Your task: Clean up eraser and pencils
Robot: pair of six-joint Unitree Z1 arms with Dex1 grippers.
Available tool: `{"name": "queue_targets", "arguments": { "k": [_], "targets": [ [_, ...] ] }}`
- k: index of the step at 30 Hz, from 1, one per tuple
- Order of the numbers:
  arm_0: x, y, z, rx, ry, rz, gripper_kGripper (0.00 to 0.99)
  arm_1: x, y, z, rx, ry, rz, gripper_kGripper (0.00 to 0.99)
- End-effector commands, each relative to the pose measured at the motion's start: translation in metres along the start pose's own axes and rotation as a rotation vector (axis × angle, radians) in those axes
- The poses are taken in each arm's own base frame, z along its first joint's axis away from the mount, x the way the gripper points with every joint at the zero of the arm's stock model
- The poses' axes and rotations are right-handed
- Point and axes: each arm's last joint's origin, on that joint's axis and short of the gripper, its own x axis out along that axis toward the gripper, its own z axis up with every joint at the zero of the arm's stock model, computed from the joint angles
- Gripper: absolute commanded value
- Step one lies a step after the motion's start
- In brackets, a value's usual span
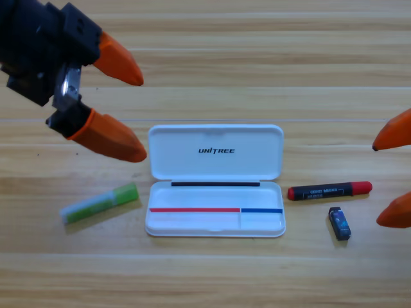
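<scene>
Open white hinged plastic case (215, 181) at centre of the pale wood-grain table (257, 45); three task items lie outside it, none held.

The case lies flat, lid back, smooth and round-cornered, with printed lettering on the lid. Left of it, apart, lies the light green stick with a translucent whitish half (100, 203), tilted, green end toward the case. Right of the case, near its edge, lies the black-bodied stick with red ends and printed text (330, 190), almost level. Just below that stick's right part rests the small dark rectangular eraser with a blue mark (340, 222), not touching it. Left gripper (137, 114) hovers at upper left, orange tapered jaws spread wide, empty. Right gripper (385, 185) shows only two orange tips at the right edge, held apart, empty.
</scene>
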Motion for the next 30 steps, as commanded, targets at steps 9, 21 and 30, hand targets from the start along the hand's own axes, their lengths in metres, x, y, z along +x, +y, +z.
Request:
{"name": "queue_targets", "arguments": {
  "k": [9, 21, 30],
  "targets": [
    [0.013, -0.001, -0.002, 0.008, 0.043, -0.017, 0.988, 0.011, 0.004, -0.006, 0.027, 0.036, 0.007, 0.986],
    [0.059, 0.048, -0.008, 0.013, 0.396, 0.248, 0.989, 0.039, -0.025, -0.023, 0.288, 0.263, -0.349, 0.990],
    [0.111, 0.103, -0.053, -0.103, 0.629, 0.187, 0.988, 0.094, -0.047, -0.027, 0.498, 0.362, -0.320, 0.988]
  ]
}}
